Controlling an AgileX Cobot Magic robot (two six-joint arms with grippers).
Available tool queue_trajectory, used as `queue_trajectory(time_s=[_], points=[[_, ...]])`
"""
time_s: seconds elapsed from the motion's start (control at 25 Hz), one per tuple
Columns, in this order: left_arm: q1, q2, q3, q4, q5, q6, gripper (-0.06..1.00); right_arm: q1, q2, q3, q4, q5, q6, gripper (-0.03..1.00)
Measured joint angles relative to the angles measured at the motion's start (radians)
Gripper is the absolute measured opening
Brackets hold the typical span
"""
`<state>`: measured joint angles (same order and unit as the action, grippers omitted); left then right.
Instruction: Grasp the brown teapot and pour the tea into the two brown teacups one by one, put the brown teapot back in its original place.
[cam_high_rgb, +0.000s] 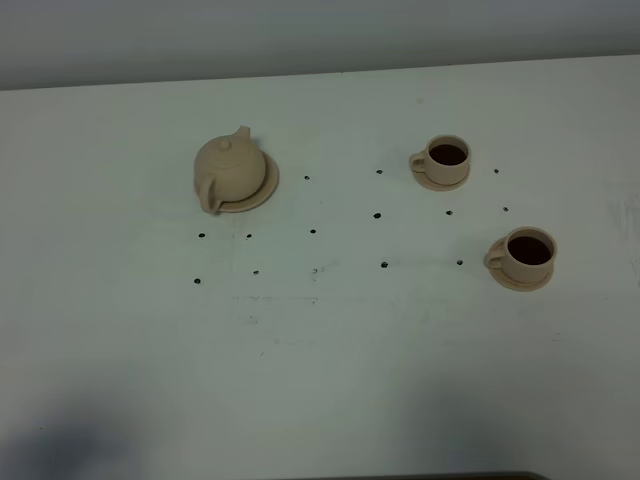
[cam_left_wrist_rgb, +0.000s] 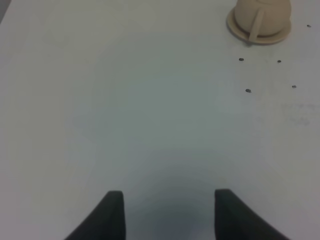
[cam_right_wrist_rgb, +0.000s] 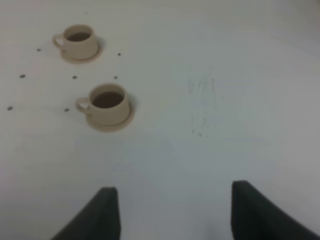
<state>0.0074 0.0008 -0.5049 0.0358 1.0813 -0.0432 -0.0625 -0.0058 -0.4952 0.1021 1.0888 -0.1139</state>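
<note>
The tan teapot (cam_high_rgb: 229, 170) stands on its wide flat saucer (cam_high_rgb: 264, 190) at the left middle of the white table, handle toward the front, spout toward the back. It also shows in the left wrist view (cam_left_wrist_rgb: 262, 16). Two tan teacups on small saucers stand at the right: the far one (cam_high_rgb: 445, 159) and the near one (cam_high_rgb: 526, 255), both with dark liquid inside. The right wrist view shows them too, the far one (cam_right_wrist_rgb: 79, 42) and the near one (cam_right_wrist_rgb: 107, 103). My left gripper (cam_left_wrist_rgb: 169, 217) is open and empty, far from the teapot. My right gripper (cam_right_wrist_rgb: 175, 215) is open and empty, short of the cups.
Small dark dots (cam_high_rgb: 313, 231) mark the white table (cam_high_rgb: 320, 380) between the teapot and the cups. A faint smudge (cam_right_wrist_rgb: 201, 105) lies on the table beside the cups. Neither arm shows in the exterior high view.
</note>
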Motion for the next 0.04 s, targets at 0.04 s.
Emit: queue_trajectory(time_s=[0.04], points=[[0.000, 0.000, 0.000, 0.000, 0.000, 0.000, 0.44, 0.000, 0.000, 0.000, 0.000, 0.000, 0.000, 0.48]])
